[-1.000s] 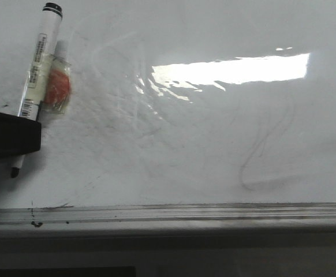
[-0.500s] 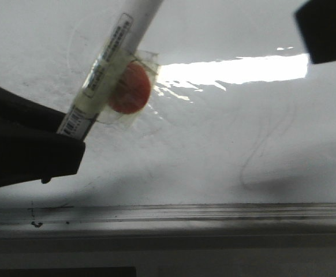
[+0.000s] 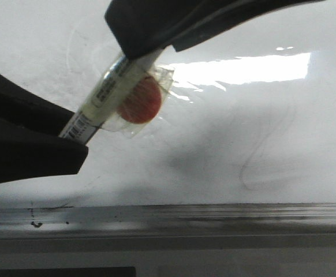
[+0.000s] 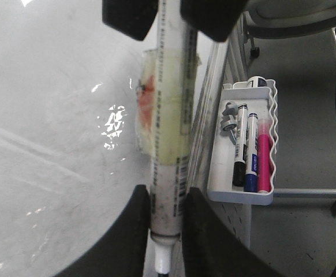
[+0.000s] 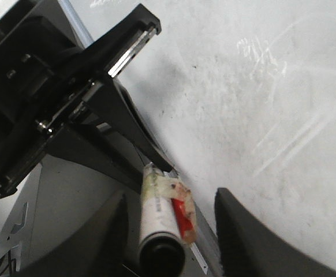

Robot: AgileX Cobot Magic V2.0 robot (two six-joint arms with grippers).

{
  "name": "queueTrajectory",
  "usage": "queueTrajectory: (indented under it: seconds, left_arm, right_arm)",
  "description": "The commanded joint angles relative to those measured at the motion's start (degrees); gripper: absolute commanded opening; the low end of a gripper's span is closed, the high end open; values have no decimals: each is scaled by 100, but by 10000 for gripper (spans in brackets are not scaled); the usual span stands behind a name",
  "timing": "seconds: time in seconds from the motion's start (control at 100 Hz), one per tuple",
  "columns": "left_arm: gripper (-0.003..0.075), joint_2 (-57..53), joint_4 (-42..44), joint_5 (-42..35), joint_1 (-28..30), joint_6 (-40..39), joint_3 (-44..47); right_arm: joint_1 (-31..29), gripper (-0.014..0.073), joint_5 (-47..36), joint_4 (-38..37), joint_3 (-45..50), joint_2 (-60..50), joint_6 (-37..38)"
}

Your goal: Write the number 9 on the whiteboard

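My left gripper (image 3: 75,137) is shut on the lower barrel of a white marker (image 3: 107,95), whose bare tip points down just past the fingers in the left wrist view (image 4: 167,208). A red disc (image 3: 140,101) is taped to the marker's side. My right gripper (image 3: 139,43) is open, its fingers on either side of the marker's capped rear end (image 5: 159,231) with a gap on each side. The whiteboard (image 3: 243,127) lies beneath, glossy with window glare and faint grey erased smudges. No black number 9 line shows on it.
A grey metal edge rail (image 3: 214,213) runs along the board's near side. A white tray (image 4: 240,195) hangs beside the board and holds black, blue and pink markers. A chair base stands on the floor beyond it.
My right gripper has come in from the upper right and now straddles the marker's upper end. My left gripper lifted and tilted the marker earlier and has since barely moved.
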Motion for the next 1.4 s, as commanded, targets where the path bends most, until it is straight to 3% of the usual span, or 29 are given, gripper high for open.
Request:
queueTrajectory:
  seconds: [0.0,0.09,0.18,0.27,0.42,0.49,0.7,0.93,1.18,1.39]
  left_arm:
    - [-20,-26,-190,-187,-12,-28,-188]
    - [-20,-26,-244,-187,-12,-28,-188]
    - [-16,-26,-317,-179,-12,-28,-188]
    - [43,-26,-317,-179,-12,-38,-188]
    - [251,-26,-317,-191,-12,-66,-188]
    - [298,-26,-322,-178,-12,-154,-188]
    - [300,-797,-942,531,-12,-513,-188]
    - [300,-2195,-1752,1938,8,-513,-188]
    - [300,-2480,-1901,2019,8,-513,-188]
    - [300,-2480,-1963,2019,8,-513,-188]
  right_arm:
    - [7,275,-322,143,-215,60,-49]
    - [7,195,-294,157,-215,110,-49]
    - [7,61,-283,157,-215,123,-49]
    - [7,-70,-283,157,-215,123,-49]
    - [7,-69,-323,157,-215,123,-49]
    - [7,-69,-346,157,-215,123,-49]
    - [-221,-48,-233,157,-382,-130,9]
    - [-1197,-48,531,146,-1154,-300,9]
    - [-2029,-48,906,146,-1747,170,165]
    - [-1910,-48,1053,146,-2063,856,187]
